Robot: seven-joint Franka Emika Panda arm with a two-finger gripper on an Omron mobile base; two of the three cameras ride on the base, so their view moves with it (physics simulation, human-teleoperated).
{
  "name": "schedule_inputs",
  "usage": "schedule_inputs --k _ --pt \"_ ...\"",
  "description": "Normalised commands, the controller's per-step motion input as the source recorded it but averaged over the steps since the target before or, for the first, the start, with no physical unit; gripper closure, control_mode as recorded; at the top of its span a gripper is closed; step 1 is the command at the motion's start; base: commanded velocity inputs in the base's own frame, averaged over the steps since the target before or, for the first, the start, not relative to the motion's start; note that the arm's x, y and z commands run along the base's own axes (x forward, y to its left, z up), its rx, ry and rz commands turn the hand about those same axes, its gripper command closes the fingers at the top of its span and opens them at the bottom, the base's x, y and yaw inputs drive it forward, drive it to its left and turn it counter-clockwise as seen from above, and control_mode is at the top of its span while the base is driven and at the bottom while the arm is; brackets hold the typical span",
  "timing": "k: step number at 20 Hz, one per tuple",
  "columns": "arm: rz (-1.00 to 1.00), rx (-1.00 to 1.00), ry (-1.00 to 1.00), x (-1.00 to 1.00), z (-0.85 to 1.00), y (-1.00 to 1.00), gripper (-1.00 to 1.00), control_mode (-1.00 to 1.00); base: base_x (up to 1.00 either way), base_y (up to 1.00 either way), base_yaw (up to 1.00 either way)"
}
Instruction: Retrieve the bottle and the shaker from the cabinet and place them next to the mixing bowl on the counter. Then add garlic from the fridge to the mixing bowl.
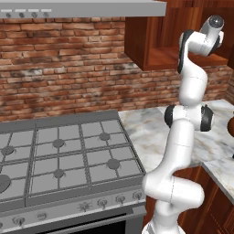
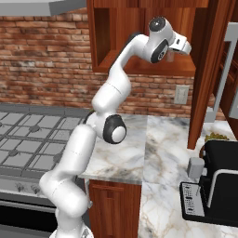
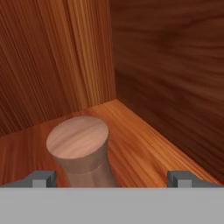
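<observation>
The shaker (image 3: pixel 78 144), a small brown one with a paler round top, stands on the shelf in the back corner of the wooden cabinet (image 2: pixel 139 65). My gripper (image 3: pixel 111 178) is open, with one finger tip on either side of the shaker's lower body and not touching it. From the right base camera the hand (image 2: pixel 179 44) reaches into the cabinet at shelf height, with the shaker (image 2: pixel 170 56) just behind it. The marble counter (image 2: pixel 162 153) lies below. The bottle, the mixing bowl, the garlic and the fridge are out of view.
The cabinet's open door (image 2: pixel 207 69) hangs to the right of the hand. A black coffee machine stands on the counter's right part. A grey gas stove (image 1: pixel 64 155) sits to the left under a hood (image 1: pixel 82 9), against a brick wall.
</observation>
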Motion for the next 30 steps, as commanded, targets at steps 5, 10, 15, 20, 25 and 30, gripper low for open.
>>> schedule_inputs --k 5,10,15,20,25,30 --pt "0.00 0.00 0.00 0.03 -0.13 0.00 -1.00 -1.00 0.00 0.00 0.00" --pt "0.00 0.00 0.00 0.08 -0.10 0.00 -1.00 -1.00 0.00 0.00 0.00" --pt "0.00 0.00 0.00 0.04 -0.01 0.00 -1.00 -1.00 0.00 0.00 0.00" --pt "0.00 0.00 0.00 0.00 0.00 0.00 -1.00 -1.00 0.00 0.00 0.00" --pt "0.00 0.00 0.00 0.00 0.00 0.00 -1.00 -1.00 0.00 0.00 0.00" --pt "0.00 0.00 0.00 0.00 0.00 0.00 -1.00 -1.00 0.00 0.00 0.00"
